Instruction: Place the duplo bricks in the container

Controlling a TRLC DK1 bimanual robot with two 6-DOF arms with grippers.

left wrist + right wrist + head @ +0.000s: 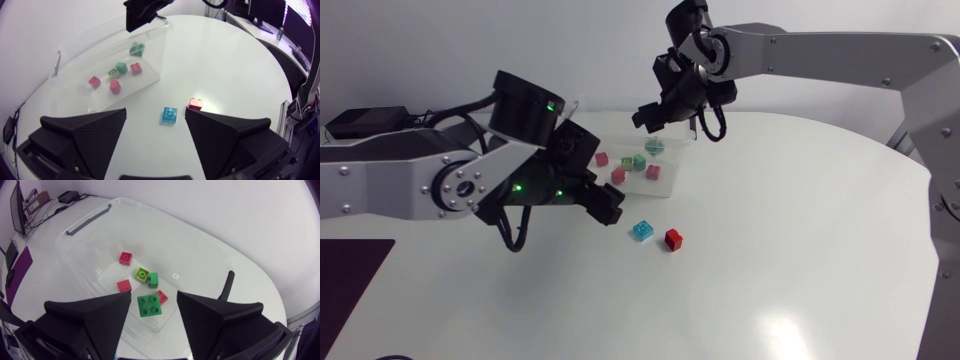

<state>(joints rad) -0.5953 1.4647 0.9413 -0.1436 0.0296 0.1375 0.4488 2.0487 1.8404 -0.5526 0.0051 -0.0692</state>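
Head view: the left tool (606,206) hangs low over the white desk (800,260), just beside the clear plastic container (668,186). The right tool (652,112) hovers above the container's far end. Pink, red and green bricks lie inside. Out on the desk, a cyan duplo brick (642,231) and a red duplo brick (673,239) sit near each other, not touching.

Left wrist view: the left tool (155,111) has its fingers spread wide and holds nothing. The cyan duplo brick (170,115) lies on the desk ahead of the gap between the fingertips. The red duplo brick (195,104) is just beside one fingertip. Beyond them stands the container (155,75).

Right wrist view: the right tool (154,294) is spread too, looking down into the container (165,235). A dark green duplo brick (150,305) shows between the fingers, touching neither. I cannot tell whether it rests on the container floor. Further in lie a lime green brick (142,273) and a red square brick (125,257).
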